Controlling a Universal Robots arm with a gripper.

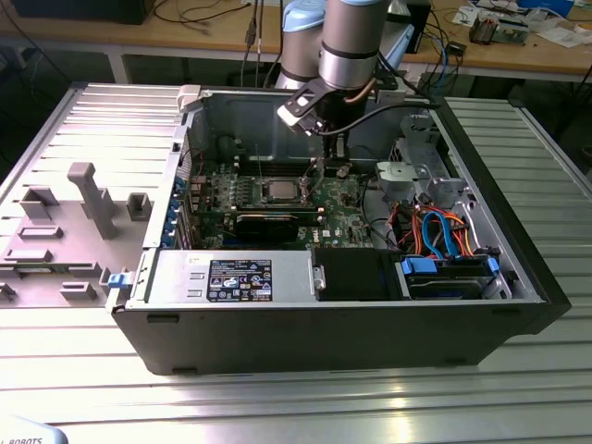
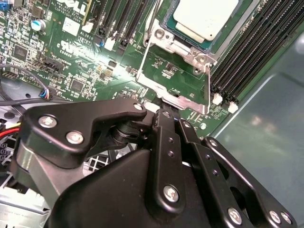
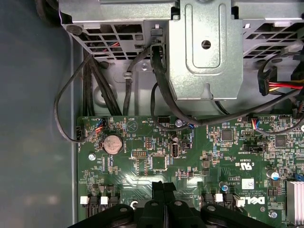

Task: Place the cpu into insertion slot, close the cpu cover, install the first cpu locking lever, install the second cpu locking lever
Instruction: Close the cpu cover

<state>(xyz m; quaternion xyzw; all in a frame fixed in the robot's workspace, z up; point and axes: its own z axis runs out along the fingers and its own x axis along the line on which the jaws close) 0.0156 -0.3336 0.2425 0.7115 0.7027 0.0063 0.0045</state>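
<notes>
The cpu (image 2: 204, 16), with its silvery-grey top, lies in the insertion slot (image 2: 190, 42) on the green motherboard. In the exterior view the cpu (image 1: 280, 190) is at the board's middle. The cpu cover (image 2: 175, 97), a thin silvery frame, is swung open beside the slot, and green board shows through its window. My gripper (image 2: 171, 116) is shut, with nothing between its fingers, and its tip is at the cover's outer edge. In the exterior view the gripper (image 1: 326, 162) hangs inside the case, just to the exterior view's right of the cpu. In the first wrist view the black fingertips (image 3: 158, 187) are pressed together.
Black memory slots (image 2: 242, 52) run along the socket. A long black card (image 1: 268, 222) lies in front of it. A metal drive cage (image 1: 416, 176) and orange and blue cables (image 1: 439, 231) fill the exterior view's right of the case. Grey fixtures (image 1: 88, 199) stand outside.
</notes>
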